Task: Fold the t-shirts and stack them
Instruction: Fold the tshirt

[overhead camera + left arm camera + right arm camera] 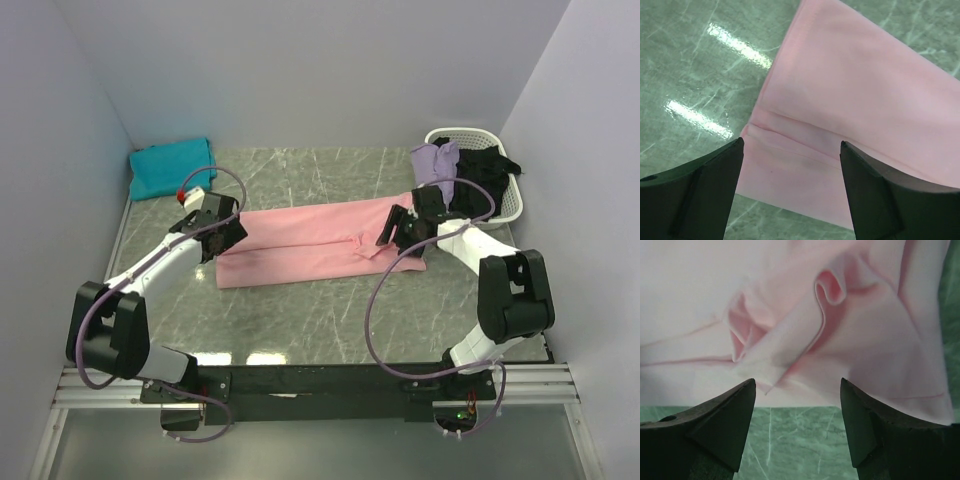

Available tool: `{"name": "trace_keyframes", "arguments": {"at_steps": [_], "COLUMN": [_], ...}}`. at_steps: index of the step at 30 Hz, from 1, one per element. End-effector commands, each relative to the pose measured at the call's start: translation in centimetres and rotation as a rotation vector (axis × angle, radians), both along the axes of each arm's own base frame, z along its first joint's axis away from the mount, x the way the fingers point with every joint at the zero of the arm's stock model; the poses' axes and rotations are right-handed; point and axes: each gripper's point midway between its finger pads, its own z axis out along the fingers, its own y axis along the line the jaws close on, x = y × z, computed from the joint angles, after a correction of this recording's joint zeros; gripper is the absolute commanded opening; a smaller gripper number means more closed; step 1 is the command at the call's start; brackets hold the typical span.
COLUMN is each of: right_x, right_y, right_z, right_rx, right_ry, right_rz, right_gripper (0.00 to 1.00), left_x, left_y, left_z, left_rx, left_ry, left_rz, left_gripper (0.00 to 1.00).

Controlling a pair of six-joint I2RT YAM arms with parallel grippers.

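The left hand (222, 232) (790, 145) stands wide, its two black fingers (690, 195) spread with nothing between them, poised over the left end of the light pink cloth t-shirt (300, 245) (865, 100), where a stitched hem and a corner lie flat on the green marbled desk (300, 320) (690, 75). The right hand (400, 235) (797, 382) is likewise wide and holds nothing, its fingertips at the near edge of the same shirt's right end, where the cloth (790, 300) bunches into soft folds and a small curled loop; whether either hand touches the cloth, I cannot tell. The pink shirt lies as a long band across the middle of the desk, between the two hands. At the far left corner rests a folded teal cloth t-shirt (170, 168), well apart from the pink one. At the far right stands a white plastic lattice basket (510, 205), with a lavender cloth t-shirt (435, 160) draped over its left rim and a black cloth t-shirt (485, 165) heaped inside.
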Motion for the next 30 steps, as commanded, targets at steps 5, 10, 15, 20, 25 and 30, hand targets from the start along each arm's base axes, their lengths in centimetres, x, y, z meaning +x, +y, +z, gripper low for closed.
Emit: {"name": "trace_keyframes", "arguments": {"at_steps": [5, 10, 15, 20, 25, 30], "right_x": [0.4, 1.2, 2.4, 4.2, 6.7, 8.9], "right_y": [3.5, 4.0, 5.0, 5.7, 7.1, 9.1], "right_z": [0.9, -0.4, -0.3, 1.3, 4.0, 4.0], "right_rx": [0.131, 0.120, 0.122, 0.126, 0.139, 0.173], "right_ry": [-0.073, -0.037, -0.050, -0.090, -0.141, -0.139], "right_rz": [0.061, 0.064, 0.087, 0.104, 0.137, 0.199], "right_gripper": [0.74, 0.73, 0.73, 0.72, 0.72, 0.73], "left_x": [0.4, 0.5, 0.4, 0.5, 0.7, 0.8], "left_y": [-0.9, -0.9, -0.5, -0.4, -0.4, -0.4], "left_z": [1.4, 1.1, 0.8, 0.8, 0.8, 0.6], "left_rx": [-0.042, -0.038, -0.018, -0.012, -0.004, -0.003], "left_ry": [-0.052, -0.043, -0.029, -0.025, -0.022, -0.013], "left_rz": [-0.045, -0.049, -0.039, -0.034, -0.033, -0.031], "left_gripper": [0.83, 0.83, 0.83, 0.83, 0.83, 0.83]}}
